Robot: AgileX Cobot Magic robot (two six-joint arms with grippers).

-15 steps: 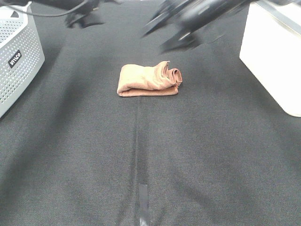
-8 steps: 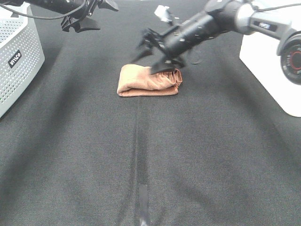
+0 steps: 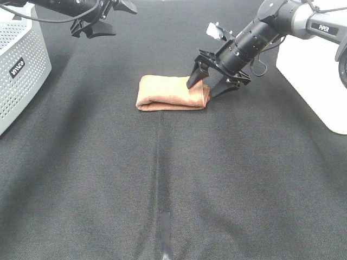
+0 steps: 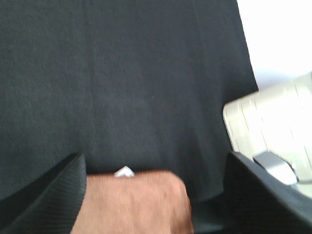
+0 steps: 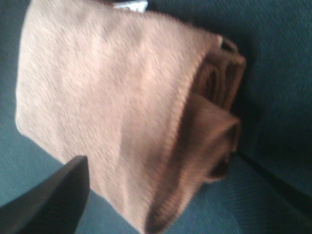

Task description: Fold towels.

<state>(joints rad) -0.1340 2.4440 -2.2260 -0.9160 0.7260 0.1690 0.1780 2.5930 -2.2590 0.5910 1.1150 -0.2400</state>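
a: where's the reddish-brown terry towel [image 3: 172,92] sitting?

b: folded into a thick little bundle on the black fabric-covered table [image 3: 162,179], a bit toward the far side of the middle. its right-hand end shows the rolled, layered edges, plain to see from the right wrist.

a: and the right gripper [image 3: 212,86]?

b: it's down at that right end of the towel, jaws spread wide. one finger [image 3: 196,76] points down onto the top of the cloth near its right edge, the other stands just past the end of the bundle, above the table. nothing is pinched between them. whether the first fingertip actually presses the cloth, i can't tell.

a: the left one?

b: the left gripper [image 3: 104,17] is up at the far left, well apart from the towel, jaws apart and holding nothing. its wrist camera looks across the table at the towel with a small white tag [image 4: 124,171] at its edge.

a: anything else around?

b: a grey perforated plastic basket [image 3: 20,65] at the left edge, and a white boxy bin [image 3: 312,65] at the right edge, both well clear of the towel.
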